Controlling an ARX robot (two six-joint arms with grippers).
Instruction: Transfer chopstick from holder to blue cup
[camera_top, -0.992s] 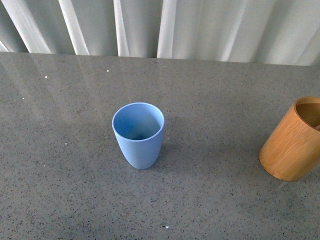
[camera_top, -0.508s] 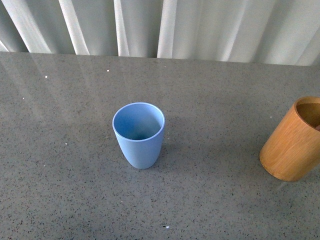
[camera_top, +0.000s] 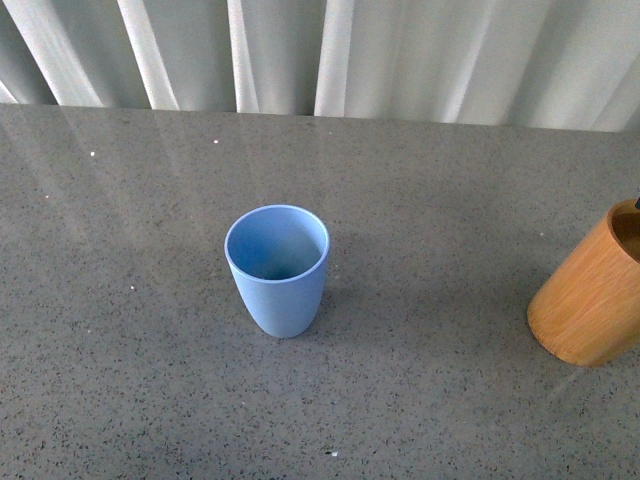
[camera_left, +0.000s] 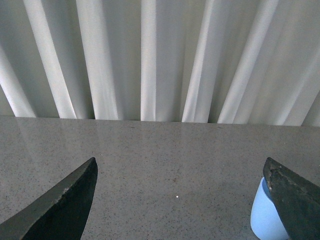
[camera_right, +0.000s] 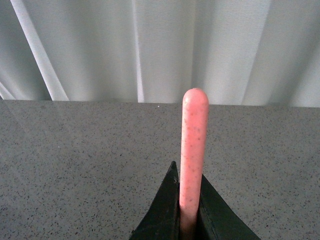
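Note:
The blue cup (camera_top: 277, 270) stands upright in the middle of the grey table, and its inside looks empty. In the left wrist view the blue cup (camera_left: 263, 218) peeks out beside one finger. The orange-brown holder (camera_top: 590, 300) leans at the table's right edge, partly cut off by the frame. My right gripper (camera_right: 189, 200) is shut on the salmon-pink chopstick (camera_right: 194, 145), which sticks out straight beyond the fingertips above the table. My left gripper (camera_left: 180, 200) is open with nothing between its fingers (camera_left: 65, 205). Neither arm shows clearly in the front view.
The speckled grey table (camera_top: 150, 380) runs back to a white pleated curtain (camera_top: 320, 55) along its far edge. A small dark tip (camera_top: 636, 203) shows just above the holder at the right edge of the frame.
The holder has shifted slightly right and down in the front view, and a dark tip has appeared above it. The blue cup has not moved.

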